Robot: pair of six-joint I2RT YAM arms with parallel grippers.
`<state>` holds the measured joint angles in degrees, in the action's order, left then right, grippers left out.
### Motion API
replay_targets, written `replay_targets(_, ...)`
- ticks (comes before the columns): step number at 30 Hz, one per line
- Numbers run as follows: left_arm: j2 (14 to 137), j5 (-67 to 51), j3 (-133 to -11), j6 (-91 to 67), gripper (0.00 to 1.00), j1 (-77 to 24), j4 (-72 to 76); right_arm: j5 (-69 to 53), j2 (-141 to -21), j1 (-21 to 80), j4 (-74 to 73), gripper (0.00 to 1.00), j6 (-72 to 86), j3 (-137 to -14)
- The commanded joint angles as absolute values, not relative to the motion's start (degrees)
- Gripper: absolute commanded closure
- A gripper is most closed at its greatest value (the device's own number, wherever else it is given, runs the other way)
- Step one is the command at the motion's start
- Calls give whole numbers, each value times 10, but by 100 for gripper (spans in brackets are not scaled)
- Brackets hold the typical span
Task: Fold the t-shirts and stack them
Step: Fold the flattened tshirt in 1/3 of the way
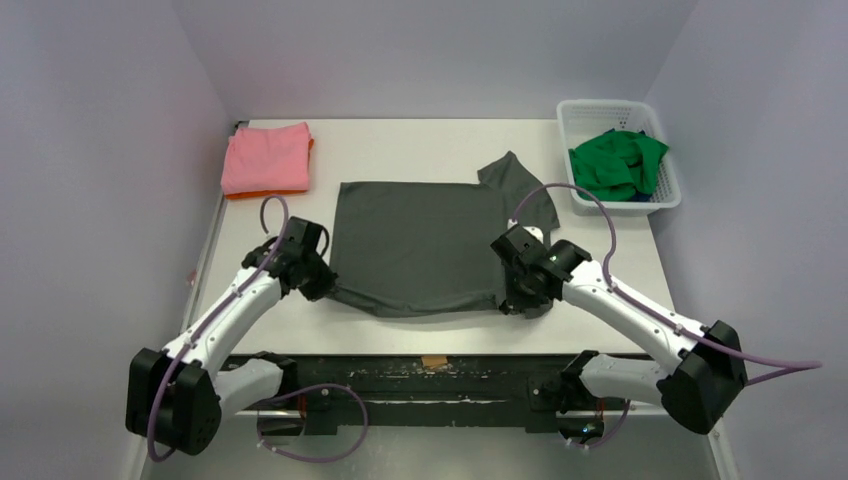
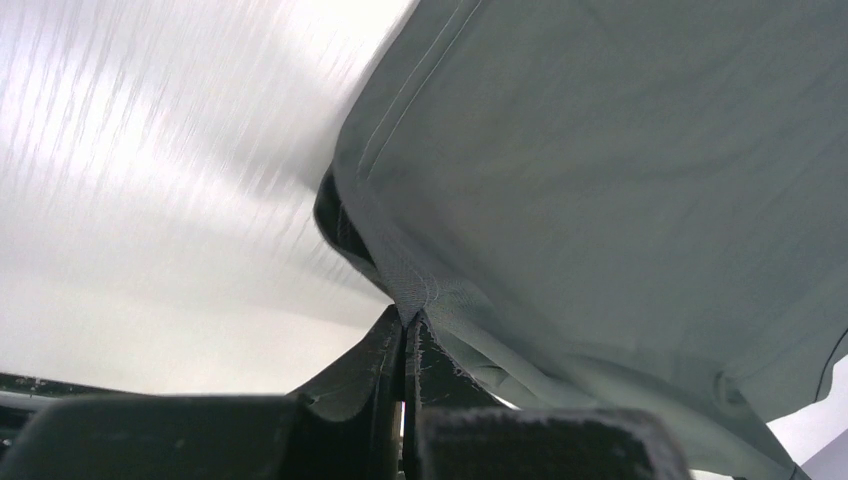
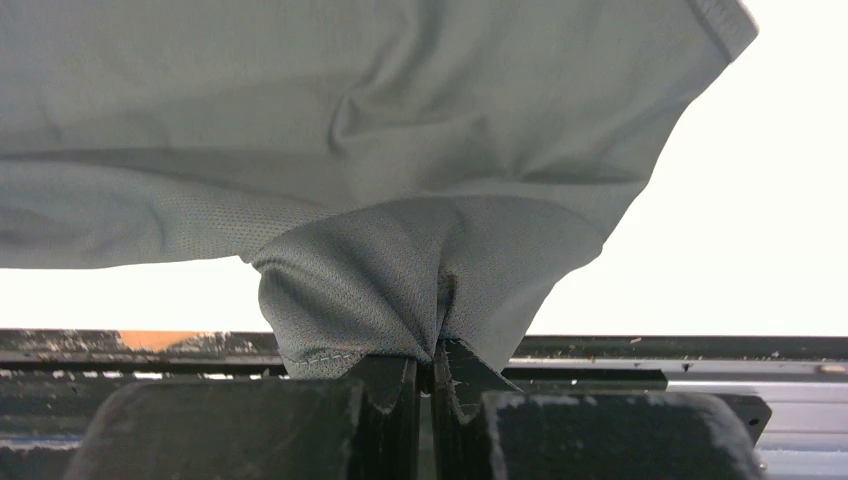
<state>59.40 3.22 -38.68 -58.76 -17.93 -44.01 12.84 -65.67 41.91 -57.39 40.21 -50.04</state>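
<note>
Bare table point(image 1: 325, 160) between pink t-shirt point(image 1: 266, 157) and dark grey t-shirt point(image 1: 420, 245); basket point(image 1: 600, 104) far right.

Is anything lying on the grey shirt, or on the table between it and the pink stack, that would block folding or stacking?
Nothing visible. The dark grey shirt lies bare on top, the left gripper and right gripper pinch its near corners, and the table toward the pink shirt is bare.

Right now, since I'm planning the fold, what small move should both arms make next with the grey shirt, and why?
Probably raise both near corners together and carry them toward the far edge. The left end effector and right end effector are each shut on a near corner of the dark grey t-shirt, which lies spread flat, unfolded, one sleeve sticking out.
</note>
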Motion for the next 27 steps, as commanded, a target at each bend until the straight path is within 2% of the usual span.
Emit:
replay_targets(1, 660, 31, -465, -560, 100, -161, -416, 146, -689, 374, -539, 100, 339, -546)
replay_targets(15, 866, 21, -617, -534, 100, -105, -421, 130, -834, 246, -441, 100, 243, -630)
replay_targets(19, 914, 32, -649, -541, 100, -98, -423, 138, -914, 219, -414, 95, 187, -682)
replay_targets(21, 940, 33, -670, -541, 89, -96, -427, 145, -970, 203, -421, 89, 142, -737)
replay_targets(22, 951, 36, -684, -539, 79, -95, -435, 155, -997, 200, -422, 79, 106, -766)
replay_targets(23, 961, 42, -695, -536, 65, -95, -441, 174, -1030, 198, -435, 70, 72, -799)
replay_targets(25, 969, 54, -717, -530, 37, -93, -455, 264, -1089, 196, -483, 61, 52, -879)
replay_targets(27, 966, 66, -736, -523, 18, -93, -472, 358, -1124, 191, -496, 53, 32, -938)
